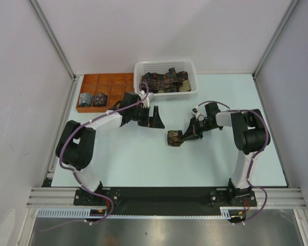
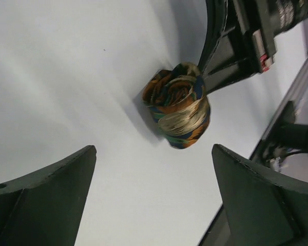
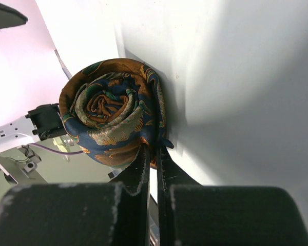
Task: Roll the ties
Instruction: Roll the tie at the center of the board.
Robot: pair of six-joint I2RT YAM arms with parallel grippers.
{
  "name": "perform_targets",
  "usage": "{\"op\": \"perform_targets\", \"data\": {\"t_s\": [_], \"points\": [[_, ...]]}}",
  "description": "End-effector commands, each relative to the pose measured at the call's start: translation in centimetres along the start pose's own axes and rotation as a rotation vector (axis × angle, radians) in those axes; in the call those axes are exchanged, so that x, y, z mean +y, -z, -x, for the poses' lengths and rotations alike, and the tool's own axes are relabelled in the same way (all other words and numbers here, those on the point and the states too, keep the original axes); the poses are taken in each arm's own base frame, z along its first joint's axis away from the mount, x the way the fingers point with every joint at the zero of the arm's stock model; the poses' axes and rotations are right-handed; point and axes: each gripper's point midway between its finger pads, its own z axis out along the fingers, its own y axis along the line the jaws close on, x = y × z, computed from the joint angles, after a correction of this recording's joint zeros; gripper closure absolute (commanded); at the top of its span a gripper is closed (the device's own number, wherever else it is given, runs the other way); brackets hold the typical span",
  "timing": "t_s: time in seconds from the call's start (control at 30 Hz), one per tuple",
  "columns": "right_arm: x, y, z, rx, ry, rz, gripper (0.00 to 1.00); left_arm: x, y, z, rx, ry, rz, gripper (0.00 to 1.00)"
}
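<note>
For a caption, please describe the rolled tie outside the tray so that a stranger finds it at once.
Start at the table, near its middle. There the right arm's fingers are shut on a rolled tie. Unlike the two rolls in the orange tray and the loose ties in the white basket, it stands alone.

readable text: none | labels, brands, numbers: none legible — all three views
</note>
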Motion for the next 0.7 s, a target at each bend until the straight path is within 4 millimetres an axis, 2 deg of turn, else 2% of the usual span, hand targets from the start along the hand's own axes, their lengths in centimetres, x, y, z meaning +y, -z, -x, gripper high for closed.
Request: {"op": "perform_targets", "data": {"t_s": [0.0,0.17,0.2,0.33,0.4,0.5,0.53,0.57,0.6,0.67], "points": [[0.1,-0.3,1.5,-0.063,0.069,-0.048,1.00,-3.5,0.2,2.2,-0.036,0.137,-0.134,0.00],[0.2,-0.5,1.8,-0.071,0.055,-0.039,1.00,-3.0,-1.6,0.7,0.020,0.266,-0.168,0.01],[0.3,-0.5,1.8,-0.071,0.054,-0.040,1.00,-2.5,-2.2,-0.1,0.039,0.298,-0.172,0.01],[0.6,-0.7,1.9,-0.076,0.051,-0.031,1.00,-2.2,-3.3,-0.7,0.066,0.335,-0.207,0.00],[0.7,-0.9,1.8,-0.071,0.053,-0.031,1.00,-2.5,-3.5,-0.3,0.062,0.300,-0.222,0.02],[0.9,-1.0,1.8,-0.068,0.058,-0.027,1.00,-2.8,-2.9,1.2,0.022,0.147,-0.233,0.00],[0.9,-1.0,1.8,-0.067,0.063,-0.029,1.00,-2.7,-2.4,0.9,0.032,0.035,-0.223,0.00],[1.0,-1.0,1.9,-0.065,0.082,-0.028,1.00,-2.7,-1.9,2.2,0.005,-0.057,-0.197,0.00],[1.0,-1.0,1.7,-0.057,0.085,-0.030,1.00,-2.7,-1.4,2.5,0.004,-0.133,-0.187,0.01],[1.1,-0.9,1.7,-0.052,0.105,-0.029,1.00,-2.8,0.0,2.7,0.008,-0.400,-0.190,0.00]]}}
